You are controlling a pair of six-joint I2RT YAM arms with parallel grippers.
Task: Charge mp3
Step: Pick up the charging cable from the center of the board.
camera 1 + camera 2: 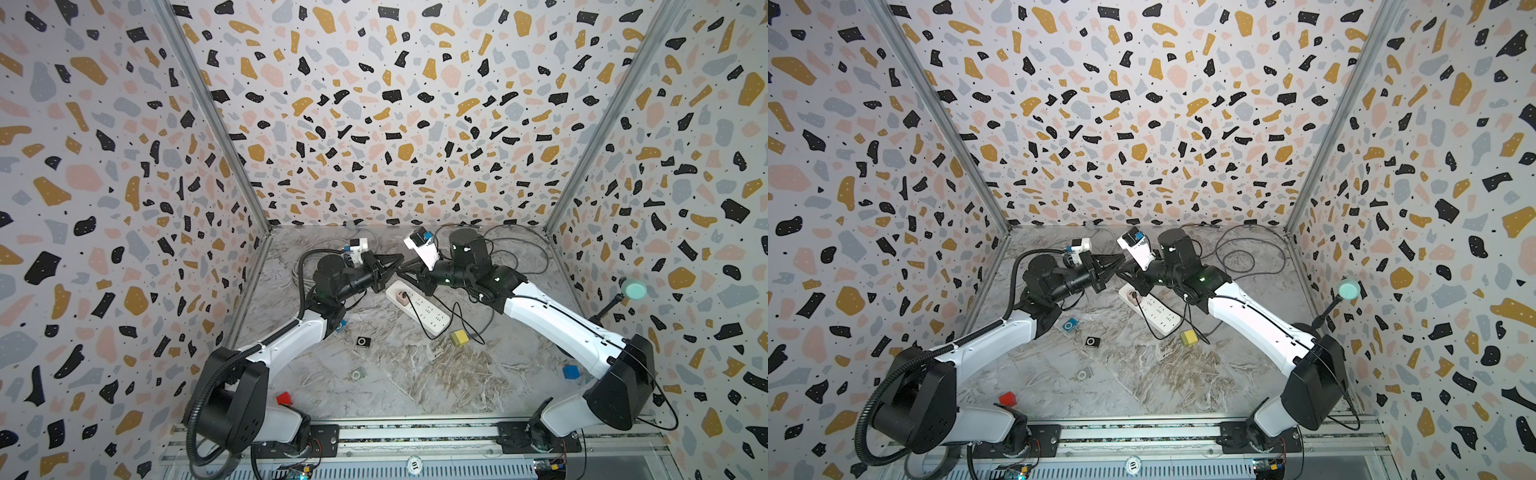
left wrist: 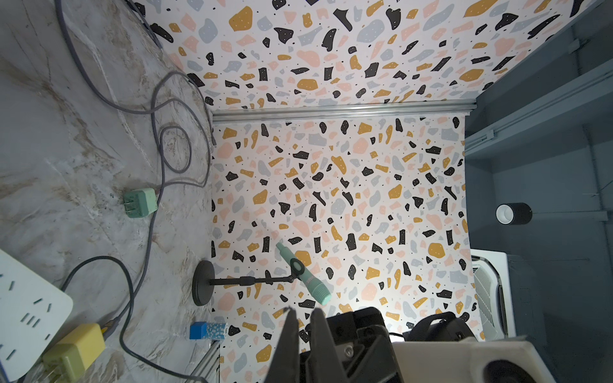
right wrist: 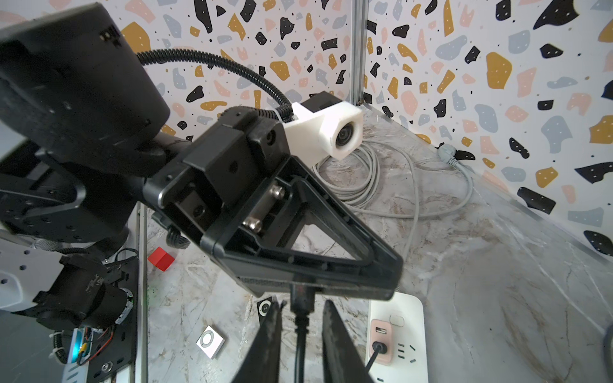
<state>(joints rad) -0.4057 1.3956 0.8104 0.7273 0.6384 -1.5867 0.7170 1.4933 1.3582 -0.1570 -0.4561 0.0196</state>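
Note:
Three small square mp3 players lie on the marble table: blue (image 1: 1070, 325), black (image 1: 363, 341) and silver (image 1: 358, 375). Above the white power strip (image 1: 419, 309) both arms meet tip to tip. My left gripper (image 1: 397, 262) is shut; anything pinched in it is hidden. A black cable plug (image 3: 301, 298) points up against its underside. My right gripper (image 3: 302, 301) straddles that plug, with a narrow gap showing on each side. The cable runs down to a pink charger (image 3: 381, 338) in the strip.
A yellow charger (image 1: 459, 337) with a looping black cable lies by the strip's near end. There is a green charger (image 2: 141, 202) and coiled grey cables (image 3: 358, 179) at the back, a red cube (image 1: 284, 398), a blue cube (image 1: 570, 371), and a microphone stand (image 1: 633, 289) on the right.

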